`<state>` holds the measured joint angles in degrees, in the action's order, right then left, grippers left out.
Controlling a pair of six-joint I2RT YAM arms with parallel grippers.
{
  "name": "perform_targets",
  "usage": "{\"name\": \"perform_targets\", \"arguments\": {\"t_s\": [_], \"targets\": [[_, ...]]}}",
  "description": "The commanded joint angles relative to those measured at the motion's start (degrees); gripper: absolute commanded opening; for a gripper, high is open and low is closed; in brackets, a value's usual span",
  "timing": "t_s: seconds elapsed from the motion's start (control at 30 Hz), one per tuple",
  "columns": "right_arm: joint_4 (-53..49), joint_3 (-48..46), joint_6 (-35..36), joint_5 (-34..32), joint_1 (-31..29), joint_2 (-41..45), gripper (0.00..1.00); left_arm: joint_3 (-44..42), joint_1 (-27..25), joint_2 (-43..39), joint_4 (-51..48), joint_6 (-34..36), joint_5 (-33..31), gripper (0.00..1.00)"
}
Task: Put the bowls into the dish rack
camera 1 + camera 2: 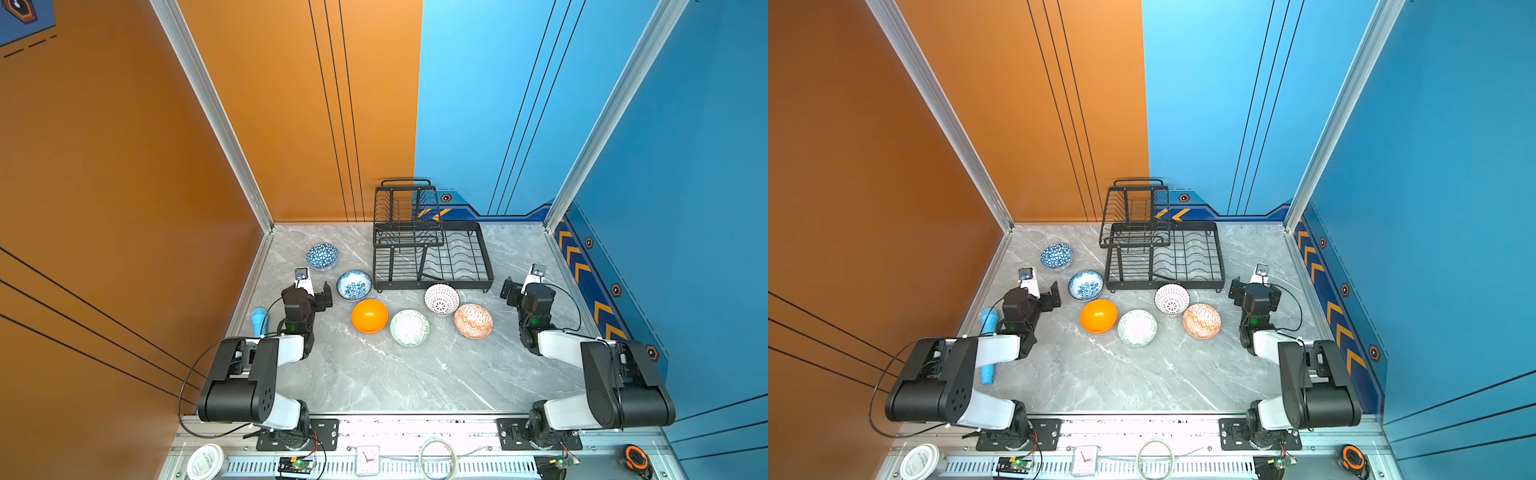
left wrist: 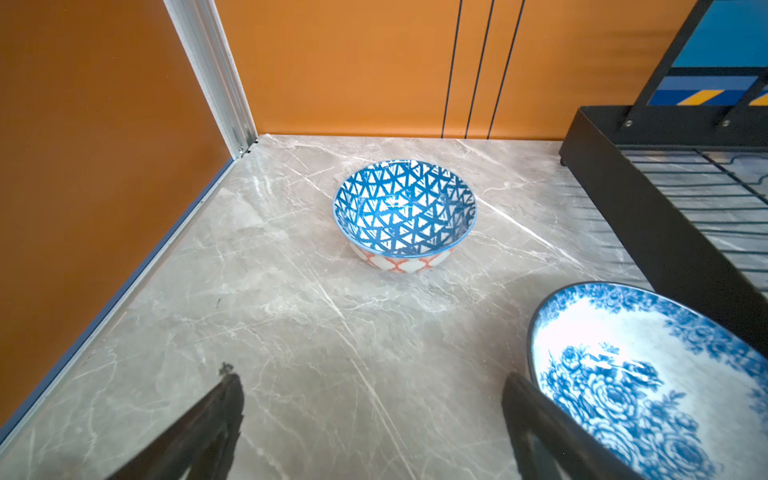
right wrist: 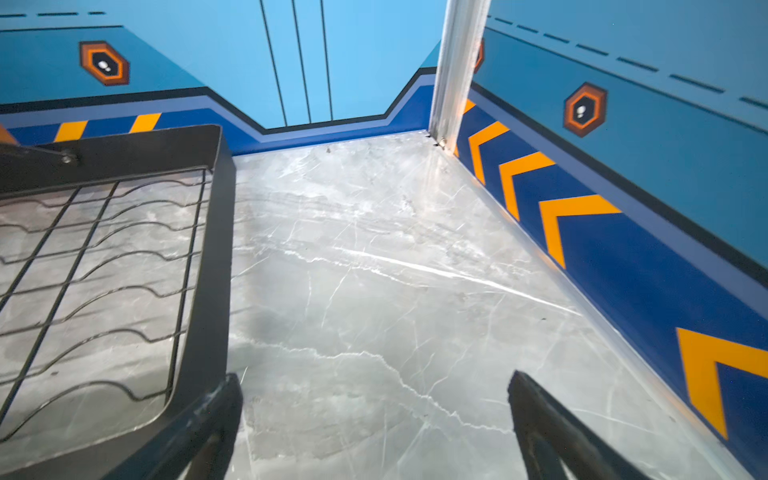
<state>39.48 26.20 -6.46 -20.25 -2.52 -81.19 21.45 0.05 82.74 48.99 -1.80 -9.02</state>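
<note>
Plainly, loading had not begun: all six bowls (image 1: 409, 327) sat upright on the grey marbled counter (image 1: 374, 374), near and left of the empty black wire dish rack (image 1: 399, 286) at the far middle. The left pincer (image 2: 372, 378) hung released beside the floral bowl (image 2: 648, 386); the right pincer (image 3: 374, 376), also released and empty, hung right of the rack. The glazed, thin-rimmed bowls looked slippery. The best start seemed to be pinching the floral bowl's rim wall squarely, then tilting it between the wires.
</note>
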Motion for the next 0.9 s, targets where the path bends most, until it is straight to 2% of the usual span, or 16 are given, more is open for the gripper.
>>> {"name": "perform_targets", "arguments": {"t_s": [0.0,0.1,0.17,0.3,0.57,0.73,0.87], "targets": [[-10.5,3.0,-3.1,-12.0,-1.4,1.9,1.00,-1.5,0.4,-3.0,-1.6,-2.2,-5.3,0.98],[-21.1,6.9,-9.8,-19.5,-2.0,3.6,1.00,-1.3,0.1,-6.8,-5.2,-2.4,-6.4,0.98],[-30.9,10.9,-14.1,-20.3,-1.6,4.5,1.00,-0.3,-0.1,-10.2,-10.7,-3.5,-8.4,0.98],[-44.0,18.3,-18.8,-12.6,0.8,4.0,1.00,2.2,-0.4,-17.0,-23.3,-9.4,-11.3,0.98],[-49.6,23.0,-20.9,-4.7,-0.9,6.7,1.00,11.1,-7.7,-22.0,-45.8,-18.3,-13.0,0.98],[-53.0,25.0,-22.5,-2.4,-3.5,8.4,1.00,21.0,-9.5,-17.3,-62.8,-25.9,-8.4,0.98],[-56.7,28.1,-22.5,-1.5,-6.4,9.9,1.00,29.7,-9.1,-12.2,-70.0,-28.4,-4.7,0.98]]}}
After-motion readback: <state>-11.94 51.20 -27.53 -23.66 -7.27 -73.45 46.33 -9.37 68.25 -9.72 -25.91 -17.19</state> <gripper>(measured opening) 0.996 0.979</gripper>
